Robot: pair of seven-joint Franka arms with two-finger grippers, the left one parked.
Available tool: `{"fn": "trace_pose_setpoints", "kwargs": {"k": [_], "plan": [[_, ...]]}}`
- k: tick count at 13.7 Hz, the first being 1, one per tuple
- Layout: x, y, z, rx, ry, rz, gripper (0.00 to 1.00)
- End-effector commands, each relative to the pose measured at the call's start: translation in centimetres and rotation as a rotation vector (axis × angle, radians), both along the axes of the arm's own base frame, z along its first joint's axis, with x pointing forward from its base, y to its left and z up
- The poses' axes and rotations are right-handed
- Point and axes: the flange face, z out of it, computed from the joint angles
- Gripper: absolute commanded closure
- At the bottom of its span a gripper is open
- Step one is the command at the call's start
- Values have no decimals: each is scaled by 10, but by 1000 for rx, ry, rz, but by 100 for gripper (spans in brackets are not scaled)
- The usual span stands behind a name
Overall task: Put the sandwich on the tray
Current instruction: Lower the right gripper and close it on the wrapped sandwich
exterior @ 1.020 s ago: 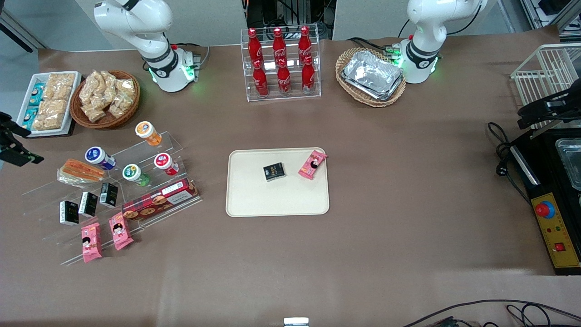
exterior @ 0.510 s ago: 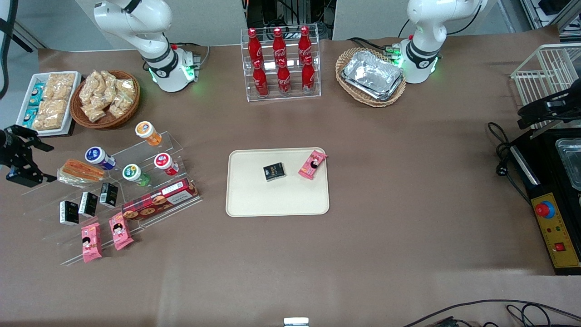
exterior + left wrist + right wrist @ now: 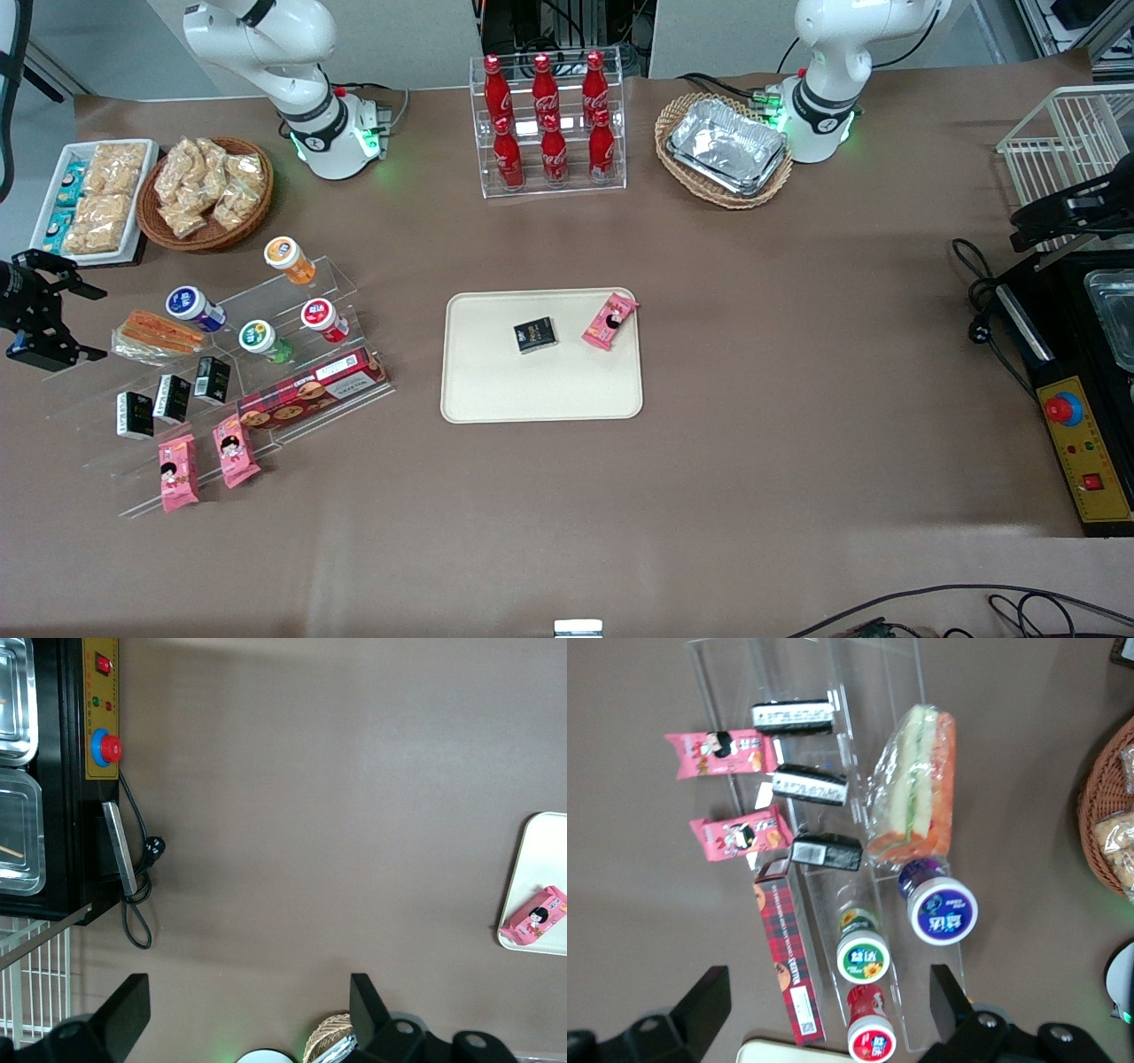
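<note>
Front view: I see the sandwich point(image 3: 152, 334) lying on the clear rack point(image 3: 213, 372), its long axis running along the shelf toward the tray point(image 3: 540, 354), well apart from it. The gripper point(image 3: 75, 323) hangs high up, still short of the sandwich, at the working arm's end, jaws spread wide and empty. Since half a second ago it has barely shifted; the sandwich has not moved.

Right wrist view: the sandwich point(image 3: 914, 788) shows its green filling edge-on, beside a blue-lidded jar point(image 3: 941, 906).

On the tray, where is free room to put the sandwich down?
The tray is bare nearer the camera than the black box and pink packet. The sandwich sits crowded on the acrylic rack; the open gripper waits high up, still short of it.
</note>
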Motion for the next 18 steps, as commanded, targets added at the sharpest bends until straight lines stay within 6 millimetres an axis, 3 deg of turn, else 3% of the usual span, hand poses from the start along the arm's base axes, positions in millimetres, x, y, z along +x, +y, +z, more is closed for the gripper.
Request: {"fn": "trace_pose_setpoints", "kwargs": {"k": [1,5,11,18], "plan": [[1,-16,-27,23,55,-51,0],[0,-19,-60,5,88,-116,0],[-27,-53,-90,-6,123,-176,0],[-36,-54,-141,-33,80,-188,0]]}}
